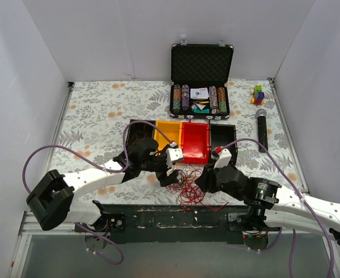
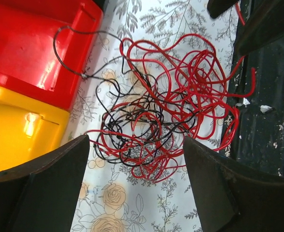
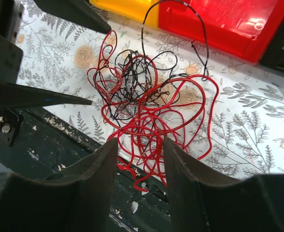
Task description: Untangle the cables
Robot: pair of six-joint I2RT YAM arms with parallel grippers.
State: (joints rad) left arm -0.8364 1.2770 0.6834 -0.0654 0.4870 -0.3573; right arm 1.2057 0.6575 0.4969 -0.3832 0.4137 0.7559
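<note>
The cables are a loose nest of thin red and black strands on the floral cloth at the table's near edge, in front of the red bin. In the left wrist view the cables lie just past my left gripper, which is open and empty, its fingers wide apart. In the right wrist view the cables spread ahead of my right gripper, which is open, with red loops lying below the gap between its tips. From above, the left gripper and right gripper flank the nest.
A row of bins stands behind the nest: a dark one, yellow, red and black. An open poker-chip case, a microphone and toy blocks lie farther back. A black edge strip borders the cloth.
</note>
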